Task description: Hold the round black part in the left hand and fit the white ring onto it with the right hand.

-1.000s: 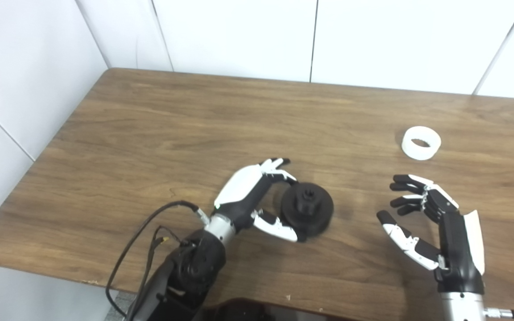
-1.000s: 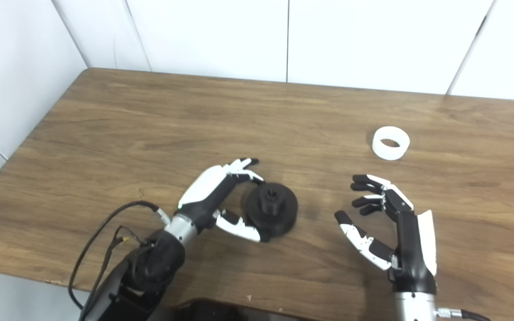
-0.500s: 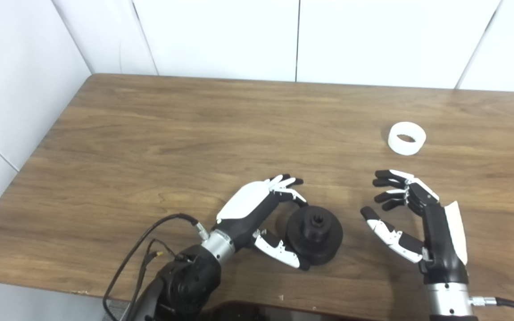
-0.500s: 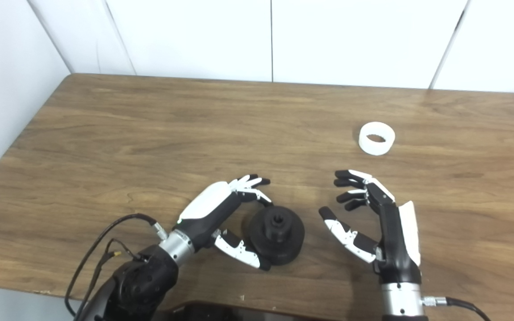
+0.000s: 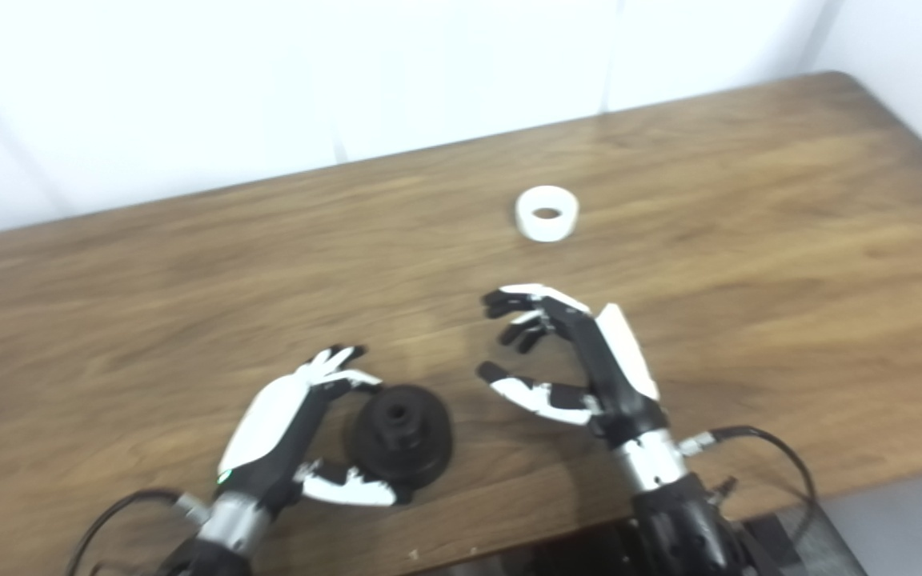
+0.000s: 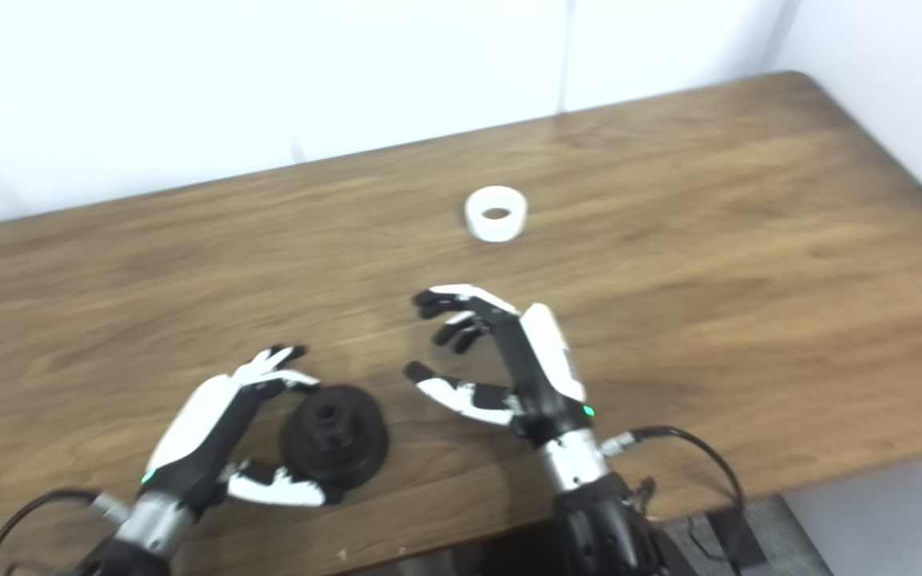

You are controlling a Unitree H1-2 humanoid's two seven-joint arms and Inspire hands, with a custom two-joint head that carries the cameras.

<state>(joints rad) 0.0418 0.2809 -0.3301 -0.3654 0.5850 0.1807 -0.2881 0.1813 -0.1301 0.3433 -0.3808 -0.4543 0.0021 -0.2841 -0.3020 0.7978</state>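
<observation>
Left hand (image 5: 285, 436) fingers cup the black part (image 5: 402, 434); right hand (image 5: 569, 360) spread, empty.

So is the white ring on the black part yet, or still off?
Off. The white ring lies alone on the table, far from the black part.

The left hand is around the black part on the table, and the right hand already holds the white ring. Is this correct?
Not quite. The right hand is open and holds nothing; the white ring lies alone on the table, as the left eye view shows. The left hand is indeed around the black part.
</observation>
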